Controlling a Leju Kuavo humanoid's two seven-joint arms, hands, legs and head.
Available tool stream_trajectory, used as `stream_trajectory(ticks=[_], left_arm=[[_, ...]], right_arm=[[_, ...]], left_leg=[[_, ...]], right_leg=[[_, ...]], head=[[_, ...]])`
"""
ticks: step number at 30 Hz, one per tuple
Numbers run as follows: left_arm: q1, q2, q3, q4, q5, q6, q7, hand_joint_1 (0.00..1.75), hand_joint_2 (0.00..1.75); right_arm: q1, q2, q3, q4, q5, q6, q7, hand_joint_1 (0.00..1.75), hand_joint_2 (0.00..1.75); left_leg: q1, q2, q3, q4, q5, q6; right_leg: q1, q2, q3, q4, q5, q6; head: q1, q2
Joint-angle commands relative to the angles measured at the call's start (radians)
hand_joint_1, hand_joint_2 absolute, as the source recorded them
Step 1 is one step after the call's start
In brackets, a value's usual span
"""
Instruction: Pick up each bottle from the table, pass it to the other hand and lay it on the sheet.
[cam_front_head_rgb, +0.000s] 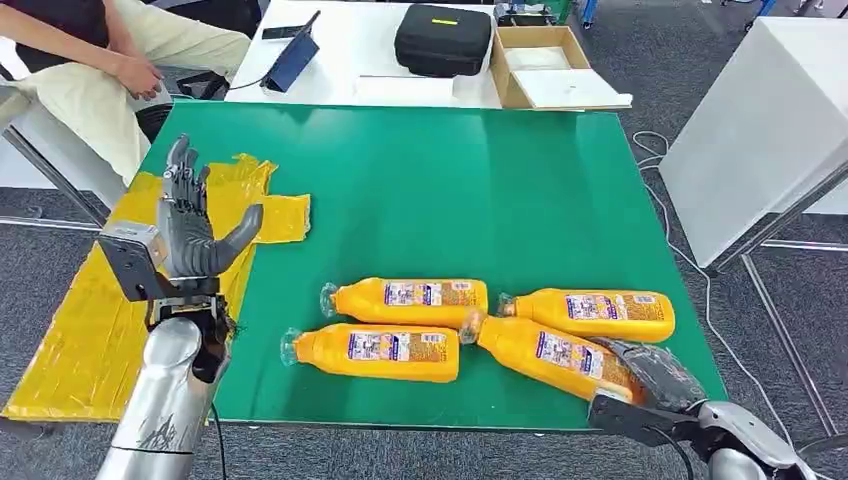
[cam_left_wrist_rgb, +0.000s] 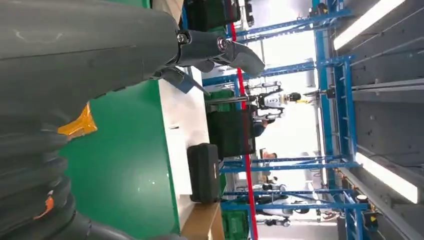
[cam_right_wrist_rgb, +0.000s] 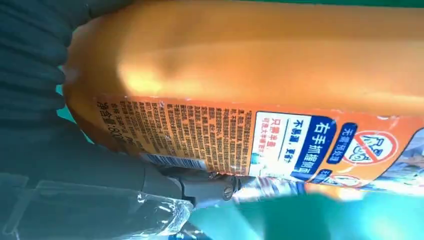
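We take the yellow sheet (cam_front_head_rgb: 90, 330), draped over the left edge of the green tabletop (cam_front_head_rgb: 450, 190), as our landmark. Four orange bottles lie on their sides well to the right of the sheet, none on it yet. The bottle farthest from the sheet on the near side (cam_front_head_rgb: 545, 352) has our right hand (cam_front_head_rgb: 650, 375) wrapped over its base end; the right wrist view shows the label pressed close against the hand, so we judge it gripped, though it appears to rest on the tabletop. Our left hand (cam_front_head_rgb: 195, 225) stands raised above the sheet's inner edge, fingers apart and empty, ready to receive. The main risk we see is in the lift: the held bottle's cap touches or nearly touches the neighbouring bottle (cam_front_head_rgb: 410, 300) and sits just beside a second one (cam_front_head_rgb: 595, 313), so swinging it up could nudge or roll them toward the tabletop's front edge. A grip at the base end also leaves the long body hanging out, and the smooth plastic could tilt or slip during the handover. The person (cam_front_head_rgb: 110, 60) sitting beyond the sheet is close to the left hand's space.
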Motion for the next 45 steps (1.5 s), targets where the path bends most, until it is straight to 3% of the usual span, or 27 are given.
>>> stream_trajectory(ticks=[1, 5, 7, 11, 19, 22, 23, 30, 33, 35, 36, 37, 38, 43, 44, 45], left_arm=[[-0.001, 0.015, 0.018, 0.057, 0.024, -0.006, 0.019, 0.0, 1.75], [0.009, -0.004, 0.019, 0.046, 0.015, -0.015, 0.036, 0.0, 1.75], [0.01, -0.011, 0.004, 0.043, 0.007, -0.025, 0.046, 0.0, 1.75], [0.001, -0.014, -0.046, 0.051, -0.003, -0.045, 0.064, 0.0, 1.75], [-0.001, -0.004, -0.068, 0.051, 0.014, -0.075, 0.081, 0.0, 1.75], [-0.063, -0.012, -0.136, 0.068, 0.007, -0.121, 0.097, 0.0, 1.75], [-0.09, -0.02, -0.16, 0.071, 0.025, -0.156, 0.115, 0.0, 1.75], [-0.243, -0.063, -0.31, 0.173, 0.124, -0.25, 0.187, 0.0, 1.75], [-0.245, -0.066, -0.314, 0.171, 0.126, -0.247, 0.191, 0.0, 1.75], [-0.265, -0.074, -0.349, 0.177, 0.116, -0.251, 0.207, 0.0, 1.75], [-0.27, -0.08, -0.356, 0.182, 0.113, -0.247, 0.213, 0.0, 1.75], [-0.274, -0.086, -0.36, 0.184, 0.112, -0.243, 0.216, 0.0, 1.75], [-0.274, -0.086, -0.36, 0.184, 0.112, -0.243, 0.216, 0.0, 1.75], [-0.273, -0.08, -0.36, 0.185, 0.113, -0.245, 0.216, 0.0, 1.75], [-0.273, -0.08, -0.36, 0.185, 0.113, -0.245, 0.216, 0.0, 1.75], [-0.273, -0.08, -0.36, 0.185, 0.113, -0.245, 0.216, 0.0, 1.75]], right_arm=[[0.04, 0.071, -0.132, -0.214, -0.027, -0.008, -0.023, 1.75, 1.75], [0.011, 0.173, -0.174, -0.197, -0.023, -0.065, -0.034, 1.75, 1.75], [-0.029, 0.25, -0.181, -0.153, -0.045, -0.125, -0.034, 1.75, 1.75], [-0.091, 0.349, -0.165, -0.06, -0.11, -0.245, -0.003, 1.75, 1.75], [-0.106, 0.365, -0.145, -0.037, -0.094, -0.296, 0.017, 1.75, 1.75], [-0.196, 0.47, -0.115, 0.07, -0.078, -0.38, -0.002, 1.75, 1.75], [-0.238, 0.509, -0.106, 0.105, -0.097, -0.409, -0.017, 1.75, 1.75], [-0.434, 0.62, -0.014, 0.326, -0.171, -0.616, -0.102, 1.75, 1.75], [-0.441, 0.623, -0.01, 0.335, -0.171, -0.62, -0.101, 1.75, 1.75], [-0.476, 0.645, 0.014, 0.388, -0.077, -0.766, -0.124, 1.75, 1.75], [-0.486, 0.653, 0.018, 0.403, -0.075, -0.772, -0.122, 1.75, 1.75], [-0.492, 0.66, 0.021, 0.409, -0.074, -0.776, -0.12, 1.75, 1.75], [-0.492, 0.66, 0.021, 0.409, -0.074, -0.776, -0.12, 1.75, 1.75], [-0.493, 0.657, 0.022, 0.414, -0.075, -0.779, -0.121, 1.75, 1.75], [-0.493, 0.657, 0.022, 0.414, -0.075, -0.779, -0.121, 1.75, 1.75], [-0.493, 0.657, 0.022, 0.414, -0.075, -0.779, -0.121, 1.75, 1.75]], left_leg=[[0.001, 0.001, 0.006, -0.001, -0.003, -0.005], [0.001, 0.002, 0.005, -0.001, -0.002, -0.004], [0.002, 0.002, 0.01, -0.002, -0.003, -0.007], [0.002, 0.003, 0.006, -0.002, -0.002, -0.005], [0.002, 0.001, 0.007, -0.001, -0.002, -0.005], [0.003, 0.003, 0.011, -0.002, -0.003, -0.007], [0.003, 0.003, 0.003, 0.0, -0.001, -0.004], [0.002, 0.002, 0.003, 0.0, 0.002, -0.005], [0.003, 0.004, 0.006, 0.0, 0.002, -0.006], [0.002, 0.003, 0.005, 0.0, 0.002, -0.005], [0.002, 0.002, 0.002, 0.0, 0.003, -0.003], [0.003, 0.003, 0.01, -0.001, 0.001, -0.008], [0.002, 0.001, 0.004, 0.0, 0.003, -0.004], [0.001, 0.001, 0.002, 0.0, 0.004, -0.003], [0.002, 0.002, 0.008, -0.001, 0.001, -0.006], [0.001, 0.001, 0.003, 0.0, 0.003, -0.004]], right_leg=[[0.001, 0.0, 0.006, -0.001, -0.003, -0.004], [0.001, 0.001, 0.005, -0.002, -0.001, -0.003], [0.002, 0.001, 0.01, -0.003, -0.002, -0.005], [0.003, 0.002, 0.006, -0.003, 0.0, -0.004], [0.002, 0.0, 0.007, -0.002, -0.002, -0.004], [0.003, 0.001, 0.011, -0.003, -0.002, -0.005], [0.002, 0.002, 0.004, -0.002, 0.0, -0.003], [0.002, 0.001, 0.003, 0.0, 0.001, -0.004], [0.003, 0.002, 0.005, -0.001, 0.002, -0.007], [0.002, 0.001, 0.005, 0.0, 0.002, -0.006], [0.002, 0.001, 0.002, 0.0, 0.002, -0.005], [0.003, 0.0, 0.009, -0.001, 0.0, -0.008], [0.002, 0.0, 0.004, 0.0, 0.001, -0.006], [0.001, 0.0, 0.002, 0.0, 0.002, -0.005], [0.002, 0.0, 0.008, 0.0, 0.0, -0.007], [0.001, -0.001, 0.003, 0.001, 0.001, -0.005]], head=[[0.0, 0.0], [0.0, 0.0], [0.0, 0.0], [0.0, 0.0], [0.0, 0.0], [0.0, 0.0], [0.0, 0.0], [0.0, 0.0], [0.0, 0.0], [0.0, 0.0], [0.0, 0.0], [0.0, 0.0], [0.0, 0.0], [0.0, 0.0], [0.0, 0.0], [0.0, 0.0]])
